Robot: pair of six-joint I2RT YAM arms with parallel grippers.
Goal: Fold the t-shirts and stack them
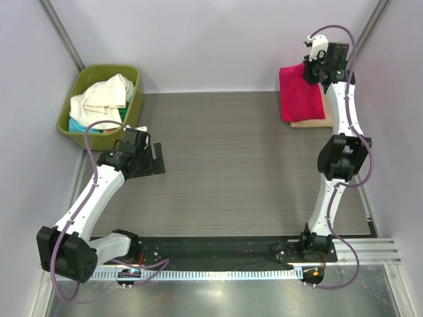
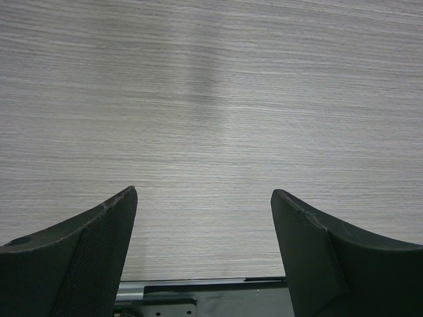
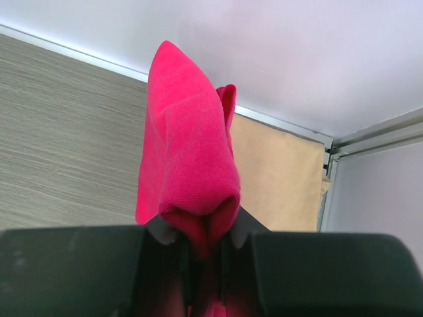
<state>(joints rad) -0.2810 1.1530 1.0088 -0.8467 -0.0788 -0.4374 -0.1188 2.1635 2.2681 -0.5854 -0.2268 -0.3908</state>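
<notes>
Top external view, biggest stuff first: the wood-grain table [image 1: 231,172] has the olive-green tub [image 1: 74,99] in its far left corner. The tub holds a heap of cream-white shirts [image 1: 106,96] with a sliver of teal shirt [image 1: 96,130] poking out underneath.

Far right corner is where the action is. The red t-shirt [image 1: 299,92] hangs in a thick bundle over the tan t-shirt [image 1: 310,123], which lies flat and folded against the back edge. I can't tell whether the red hem is touching the tan one yet.

The right gripper [image 3: 201,238] has its fingers pinched hard on a fat fold of the red cloth. The left gripper [image 2: 205,205] sits over bare table on the left side, fingers [image 2: 99,244] spread wide with nothing between them.

My read is that this is the stacking step for the red one. To do it well, I'd line the bundle up over the tan shirt's middle and come down slowly so the hanging end lands first. Then lay the rest across so the edges match. I'd only let go once the cloth's weight is on the stack, because a drop from up there would probably let the fold flop open. The free arm could help square it up.
</notes>
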